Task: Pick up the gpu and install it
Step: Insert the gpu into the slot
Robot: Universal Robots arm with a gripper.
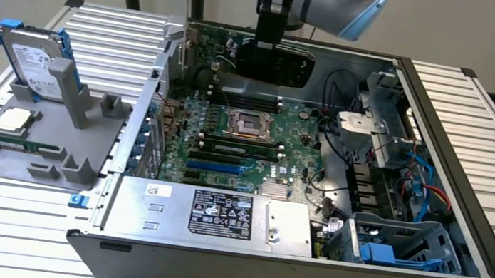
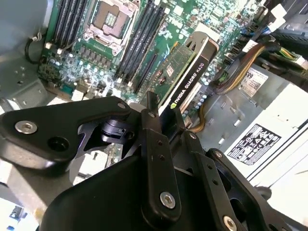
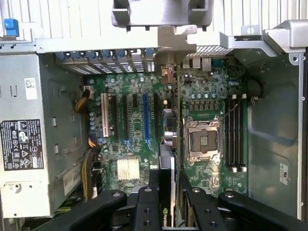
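Observation:
The gpu (image 1: pixel 281 68), a green card with a black cooler, hangs over the far part of the open computer case (image 1: pixel 468 211), above the motherboard (image 1: pixel 239 134). My gripper (image 1: pixel 268 45) comes down from above and is shut on the card's top edge. In the second wrist view the gpu (image 2: pixel 187 72) stands out from between the black fingers (image 2: pixel 153 120) of the gripper (image 2: pixel 166 113). In the first wrist view the gpu (image 3: pixel 167 144) is seen edge-on beside the blue slot (image 3: pixel 146 115), its silver bracket (image 3: pixel 173 41) near the case's rear wall, held by the gripper (image 3: pixel 167 179).
A silver power supply (image 1: pixel 209 214) fills the case's near side. A drive cage (image 1: pixel 396 245) and cables (image 1: pixel 414 182) sit at the exterior view's right. A grey fixture (image 1: pixel 35 154) at the left holds a hard drive (image 1: pixel 32 64), a processor (image 1: pixel 12 120) and a memory stick (image 1: pixel 22 145).

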